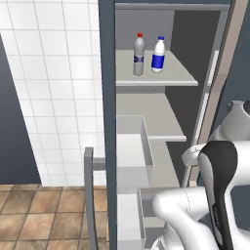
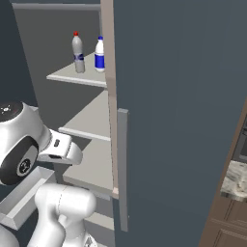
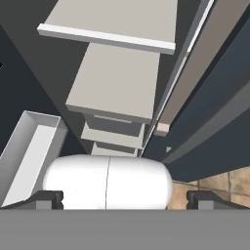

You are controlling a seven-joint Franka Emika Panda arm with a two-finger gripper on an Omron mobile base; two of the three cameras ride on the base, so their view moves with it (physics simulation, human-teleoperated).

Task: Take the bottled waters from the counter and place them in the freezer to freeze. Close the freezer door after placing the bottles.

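Bottled waters (image 1: 148, 54), 2, stand on the freezer's top shelf (image 1: 176, 73); open, empty claw (image 3: 125, 197) far below.

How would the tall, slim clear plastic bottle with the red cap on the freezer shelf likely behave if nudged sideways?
The red-capped clear plastic bottle stands upright and is tall and narrow, so it would probably tip rather than slide. Being round, it would likely roll along the pale grey shelf once down. The blue-capped bottle stands close beside it, so a nudge that way might knock both.
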